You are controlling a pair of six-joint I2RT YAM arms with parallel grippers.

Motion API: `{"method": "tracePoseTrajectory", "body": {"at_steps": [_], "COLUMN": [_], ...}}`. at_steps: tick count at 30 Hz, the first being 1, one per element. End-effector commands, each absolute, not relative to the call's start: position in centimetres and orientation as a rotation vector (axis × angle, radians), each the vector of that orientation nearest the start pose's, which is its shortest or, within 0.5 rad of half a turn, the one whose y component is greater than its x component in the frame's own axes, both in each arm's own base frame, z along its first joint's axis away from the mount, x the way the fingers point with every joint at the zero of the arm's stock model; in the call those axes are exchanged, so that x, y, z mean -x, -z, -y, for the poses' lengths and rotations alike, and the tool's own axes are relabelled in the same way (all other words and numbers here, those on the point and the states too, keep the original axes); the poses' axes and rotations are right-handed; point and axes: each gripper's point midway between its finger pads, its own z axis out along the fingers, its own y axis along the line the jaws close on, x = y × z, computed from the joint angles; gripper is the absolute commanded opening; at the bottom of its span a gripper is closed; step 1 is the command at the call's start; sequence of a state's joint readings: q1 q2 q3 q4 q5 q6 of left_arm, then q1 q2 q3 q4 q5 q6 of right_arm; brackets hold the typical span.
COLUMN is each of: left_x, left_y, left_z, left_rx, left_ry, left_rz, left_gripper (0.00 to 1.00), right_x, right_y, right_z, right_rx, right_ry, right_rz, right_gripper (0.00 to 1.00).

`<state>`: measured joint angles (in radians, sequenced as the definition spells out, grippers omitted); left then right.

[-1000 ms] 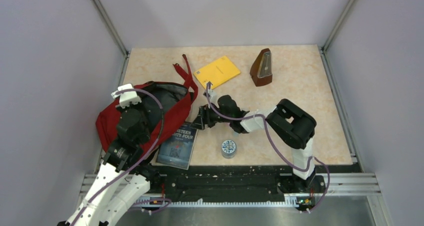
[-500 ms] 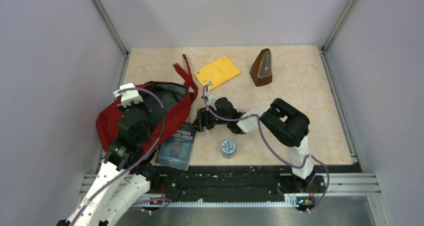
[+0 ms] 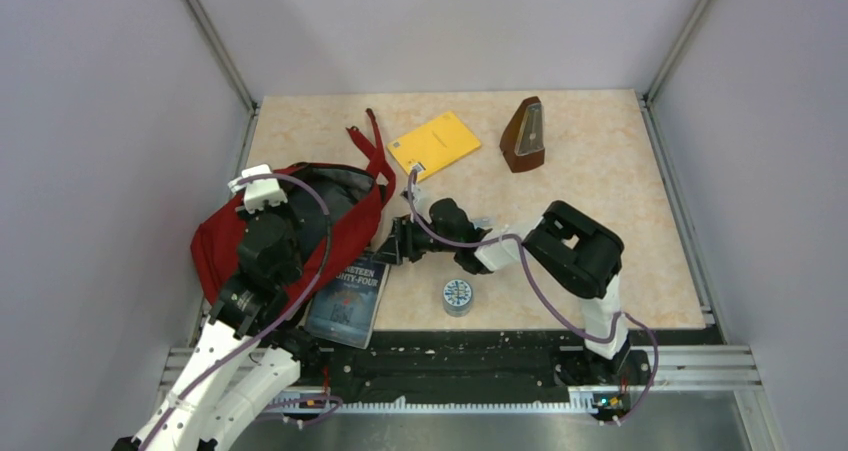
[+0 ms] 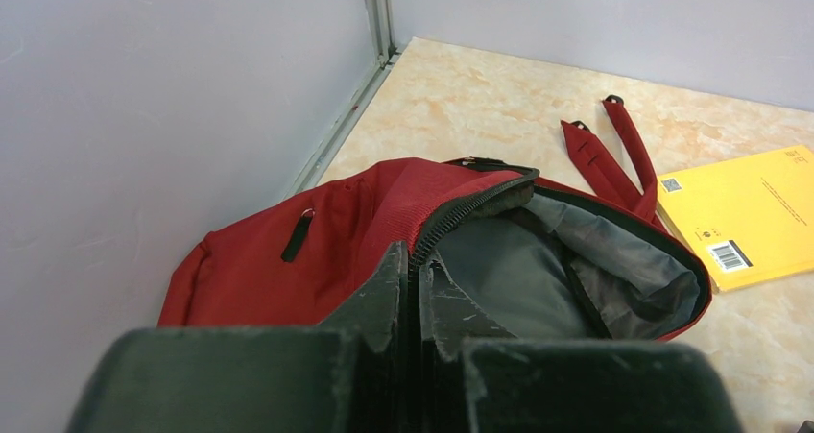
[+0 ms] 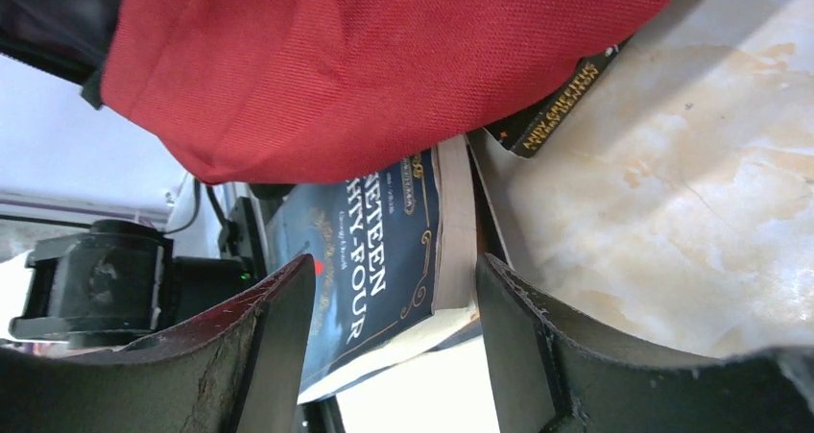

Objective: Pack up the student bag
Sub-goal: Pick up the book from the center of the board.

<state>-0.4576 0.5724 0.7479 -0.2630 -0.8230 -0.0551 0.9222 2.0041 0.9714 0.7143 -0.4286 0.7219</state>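
Note:
The student bag [image 3: 225, 241] is a red backpack lying at the table's left, its mouth open and showing grey lining [image 4: 538, 270]. My left gripper [image 4: 415, 270] is shut on the bag's zippered rim and holds the opening up; in the top view it [image 3: 268, 211] sits over the bag. My right gripper [image 3: 390, 246] is open beside the bag's right edge. In the right wrist view, the gripper [image 5: 395, 265] has the corner of a dark blue book [image 5: 379, 222] between its fingers without clamping it. The book [image 3: 348, 296] lies partly under the bag.
A yellow booklet [image 3: 435, 143] and a brown metronome [image 3: 525, 134] stand at the back. A round blue-and-white tin [image 3: 457, 296] sits near the front edge. Red straps [image 3: 370, 146] trail behind the bag. A black item with gold lettering [image 5: 557, 116] pokes out from under the bag.
My right gripper has moved left toward the bag. The blue book has shifted toward the near edge and rotated slightly. The left gripper keeps its hold.

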Motion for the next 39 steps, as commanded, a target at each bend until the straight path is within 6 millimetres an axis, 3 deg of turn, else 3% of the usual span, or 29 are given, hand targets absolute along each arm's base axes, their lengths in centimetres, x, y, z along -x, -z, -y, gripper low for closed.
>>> {"method": "tracePoseTrajectory", "body": {"at_steps": [1,13,23,32,36,39], "left_x": [-25.5,-25.7,-25.9,-25.9,-26.1,-26.1], "left_y": [-31.1,-30.9,-30.8,-30.7,-30.6,-30.6], "left_z": [-1.6,-1.3,-1.2,-1.2,-1.1,-1.1], "left_rx": [0.326,0.317,0.313,0.31,0.305,0.304], "left_ry": [-0.248,-0.242,-0.242,-0.247,-0.243,-0.242], "left_rz": [-1.565,-1.574,-1.578,-1.584,-1.587,-1.588], "left_gripper": [0.0,0.0,0.0,0.0,0.0,0.0], "right_x": [-20.8,-18.7,-20.4,-20.2,-20.8,-20.5], "right_y": [-12.5,-8.4,-4.4,-3.7,-2.3,-2.6], "right_z": [-47.8,-48.2,-47.7,-48.4,-48.1,-48.4], "right_rx": [0.564,0.567,0.578,0.603,0.591,0.6], "right_ry": [-1.606,-1.596,-1.38,-1.413,-1.348,-1.392], "right_rz": [-1.959,-2.054,-2.134,-2.139,-2.168,-2.152], "right_gripper": [0.61,0.59,0.58,0.58,0.57,0.42]}}
